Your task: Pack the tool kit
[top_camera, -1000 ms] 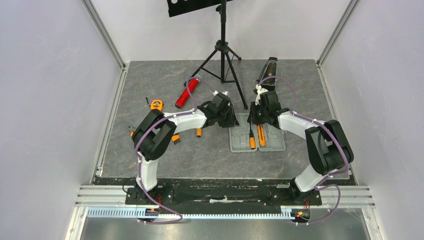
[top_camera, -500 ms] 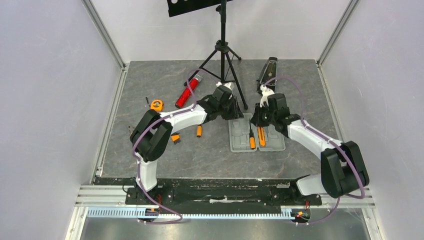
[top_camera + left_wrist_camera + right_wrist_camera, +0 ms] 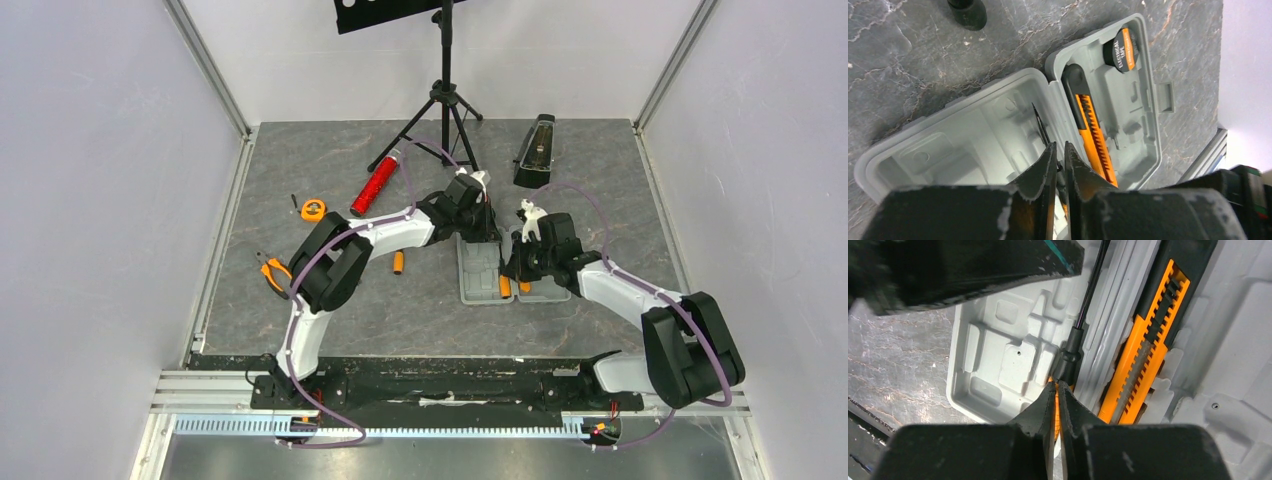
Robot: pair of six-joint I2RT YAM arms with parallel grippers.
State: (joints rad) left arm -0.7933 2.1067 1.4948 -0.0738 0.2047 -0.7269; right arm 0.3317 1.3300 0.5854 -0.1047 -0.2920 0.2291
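Now seating screwdriver (image 3: 1071,347) in grey case (image 3: 478,265), mid-table, next to knife (image 3: 1148,355). Pushing on its handle end w/ right gripper (image 3: 1056,385), tips pressed together. Hovering left gripper (image 3: 1059,147) over shaft, tips nearly together, can't tell if pinching. Next: press flat, then go get pliers (image 3: 270,270).

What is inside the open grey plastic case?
An orange-and-black utility knife, a black electrical tape roll and a black-shafted screwdriver by the hinge. Other visible recesses are bare. The left tool and right tool cover most of its shaft and nearby recesses.
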